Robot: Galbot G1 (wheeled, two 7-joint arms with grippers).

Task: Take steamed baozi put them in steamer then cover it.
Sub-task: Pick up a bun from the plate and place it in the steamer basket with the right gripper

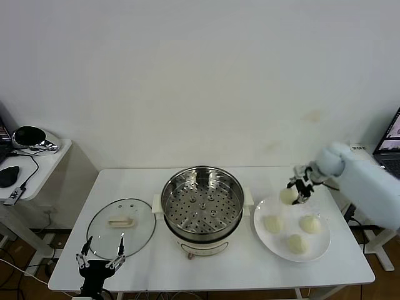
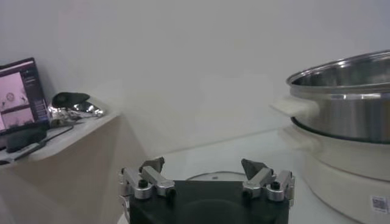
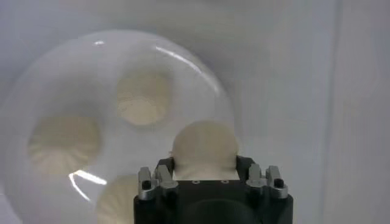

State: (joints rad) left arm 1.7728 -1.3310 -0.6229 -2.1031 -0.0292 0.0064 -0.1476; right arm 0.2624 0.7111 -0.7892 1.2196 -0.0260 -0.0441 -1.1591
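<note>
While my right gripper (image 1: 294,190) is clenched on one baozi (image 1: 288,195), that bun hangs above the back-left rim of the plate (image 1: 265,239), lifted clear for carrying, as I judge it.

Item, right gripper: the wrist view shows the bun (image 3: 205,148) wedged between the fingers, with the plate (image 3: 55,73) below it.

Item, right arm: reaches in from the right edge, forearm sloping down toward the plate, wrist bent so the fingers point downward and toward the steamer.

Item, remaining baozi: three on the plate (image 1: 274,224), (image 1: 310,224), (image 1: 297,244), apart from one another, kept there as stock for later trips.

Item, steamer (image 1: 202,201): centre of the table (image 1: 137,181), just left of the plate, open, perforated tray bare; none loaded yet.

Item, cover (image 1: 121,228): flat on the table left of the steamer, handle up, set aside so the pot stays open for loading.

Item, left gripper (image 1: 100,257): released, fingers spread, idle at the near table edge beside the cover, presumably waiting for the lid step.
</note>
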